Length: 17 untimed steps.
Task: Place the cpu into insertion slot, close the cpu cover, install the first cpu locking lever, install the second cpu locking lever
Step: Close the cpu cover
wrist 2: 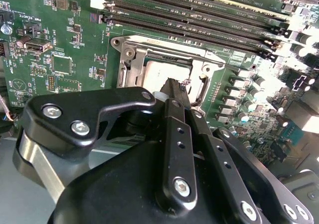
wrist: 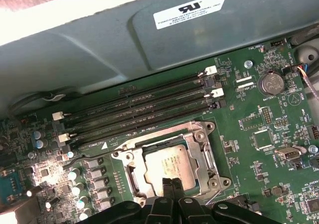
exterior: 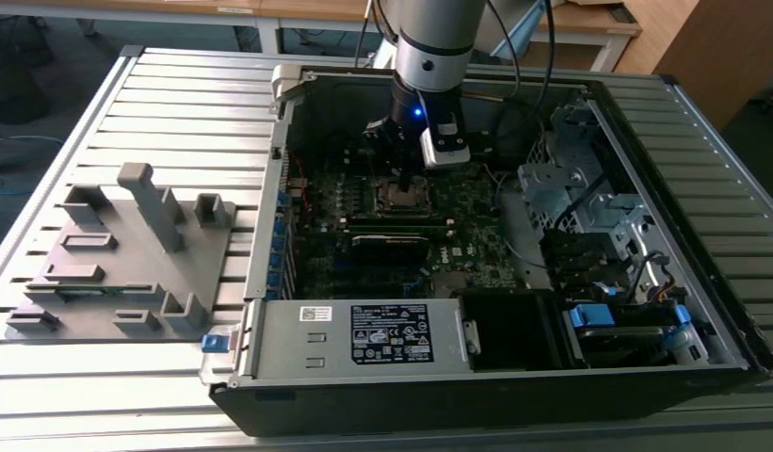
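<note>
The cpu [wrist: 167, 162] lies flat, top upward, within the cpu cover [wrist: 202, 157].

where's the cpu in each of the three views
Exterior view: cpu sits directly under the gripper, inside the open case.
Second wrist view: cpu is just past the gripper tips, inside the silver frame.
First wrist view: cpu is in the same frame, just past the tips.
Shared landmark: the long memory slots beside the cpu.
</note>
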Each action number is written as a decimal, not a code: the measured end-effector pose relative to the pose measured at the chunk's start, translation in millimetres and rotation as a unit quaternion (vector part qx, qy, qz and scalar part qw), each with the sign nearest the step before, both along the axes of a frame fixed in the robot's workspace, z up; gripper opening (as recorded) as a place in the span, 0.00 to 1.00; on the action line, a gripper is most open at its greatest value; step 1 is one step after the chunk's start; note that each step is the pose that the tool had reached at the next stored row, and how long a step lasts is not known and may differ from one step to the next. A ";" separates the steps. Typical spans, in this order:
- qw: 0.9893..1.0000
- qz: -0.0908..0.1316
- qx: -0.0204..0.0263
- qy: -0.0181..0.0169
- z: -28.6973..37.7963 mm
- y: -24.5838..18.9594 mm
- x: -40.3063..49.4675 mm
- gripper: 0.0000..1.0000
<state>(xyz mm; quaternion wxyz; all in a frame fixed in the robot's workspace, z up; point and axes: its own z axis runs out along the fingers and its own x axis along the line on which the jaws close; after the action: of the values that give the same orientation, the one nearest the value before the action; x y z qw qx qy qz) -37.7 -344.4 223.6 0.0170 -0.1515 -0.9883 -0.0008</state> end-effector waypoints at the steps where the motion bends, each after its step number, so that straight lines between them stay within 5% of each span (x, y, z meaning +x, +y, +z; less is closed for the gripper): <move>1: 1.000 0.000 0.000 0.000 0.0 0.0 0.0 0.10; 10: 1.000 0.002 0.001 0.000 0.0 0.0 0.0 0.10; 17: 0.999 0.040 0.004 -0.002 -0.6 0.0 0.0 0.10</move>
<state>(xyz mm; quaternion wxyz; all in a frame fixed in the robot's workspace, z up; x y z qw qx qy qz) -37.7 -344.4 222.9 0.0157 -0.1119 -0.9936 -0.0047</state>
